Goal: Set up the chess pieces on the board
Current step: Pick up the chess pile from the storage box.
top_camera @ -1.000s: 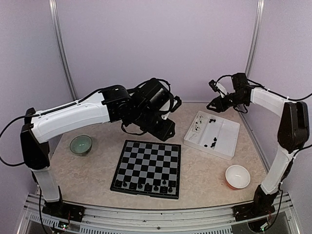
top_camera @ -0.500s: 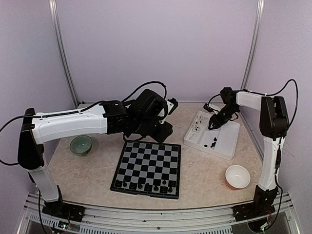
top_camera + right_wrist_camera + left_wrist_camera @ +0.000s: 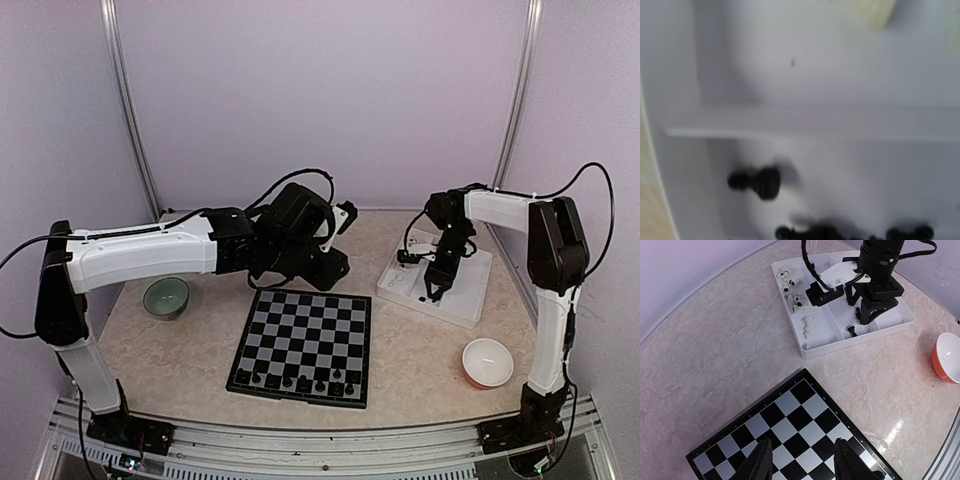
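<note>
Top external: beige marbled table (image 3: 190,345), lilac walls (image 3: 320,100); left tool (image 3: 803,456) apart, right tool (image 3: 437,290) unclear.

glossy board (image 3: 790,426), white plastic tray (image 3: 828,326)

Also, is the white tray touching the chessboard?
Apart. The left wrist view shows it: a strip of bare table lies between the near corner of the white tray and the far corner of the board.
</note>
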Motion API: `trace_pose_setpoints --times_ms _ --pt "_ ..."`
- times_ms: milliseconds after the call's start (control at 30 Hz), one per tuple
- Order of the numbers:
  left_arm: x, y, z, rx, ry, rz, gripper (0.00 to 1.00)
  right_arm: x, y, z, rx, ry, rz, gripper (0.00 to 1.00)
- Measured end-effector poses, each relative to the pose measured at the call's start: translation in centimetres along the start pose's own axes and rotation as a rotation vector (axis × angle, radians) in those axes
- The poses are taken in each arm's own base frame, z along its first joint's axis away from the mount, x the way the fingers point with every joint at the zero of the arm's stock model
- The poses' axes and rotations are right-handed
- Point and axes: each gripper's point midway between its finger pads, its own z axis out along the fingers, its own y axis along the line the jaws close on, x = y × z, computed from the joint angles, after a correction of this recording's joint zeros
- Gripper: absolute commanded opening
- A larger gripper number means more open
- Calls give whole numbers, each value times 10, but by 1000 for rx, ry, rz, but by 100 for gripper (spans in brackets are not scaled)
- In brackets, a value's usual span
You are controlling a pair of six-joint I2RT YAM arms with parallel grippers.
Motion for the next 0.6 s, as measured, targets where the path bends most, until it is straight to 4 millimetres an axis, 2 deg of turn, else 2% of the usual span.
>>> trace_pose_setpoints --times_ms 200,367,467,600 --pt "2 -1 -6 14 -8 -7 43 16 -3 4 56 127 -83 60" --pt "3 -1 -9 19 -10 -12 43 25 -3 17 44 191 -104 56" --pt "2 -1 -9 23 -14 -16 43 29 -3 28 23 215 -101 49" --pt "1 -3 -9 31 -20 -23 43 24 -7 29 34 203 -99 39"
